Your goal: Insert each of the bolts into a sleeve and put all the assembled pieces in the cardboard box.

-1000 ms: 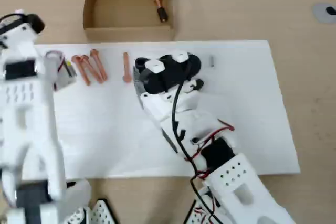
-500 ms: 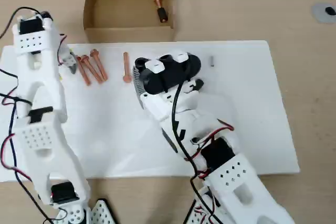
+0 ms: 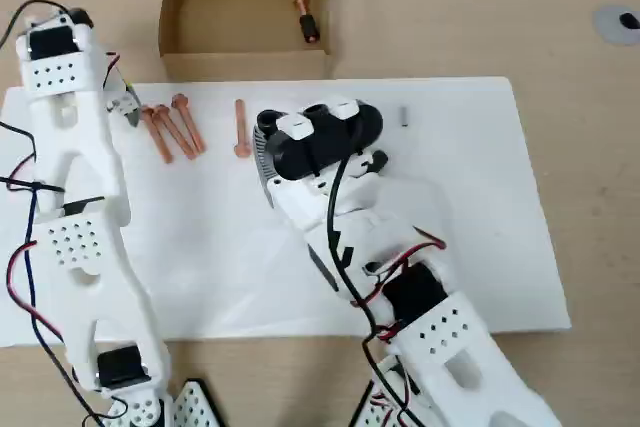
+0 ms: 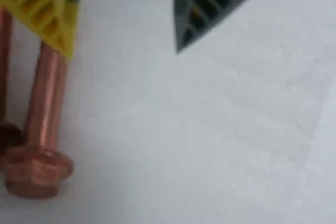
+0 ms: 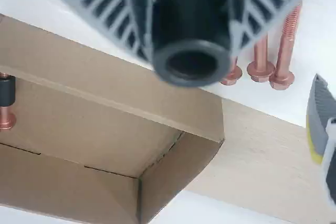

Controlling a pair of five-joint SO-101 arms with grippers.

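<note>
Copper bolts (image 3: 172, 129) lie on a white sheet (image 3: 480, 227) covering the surface (image 3: 590, 147), upper left of the frame.
We see the left hand (image 4: 123, 51) open beside the bolts; the right hand (image 5: 191, 59) grips a black sleeve (image 5: 191, 19); one assembled piece (image 3: 306, 19) lies in the cardboard box (image 3: 225, 17) at top.

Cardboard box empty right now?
No, one sleeved bolt already lies inside the cardboard box, near its right wall in the high view.
</note>
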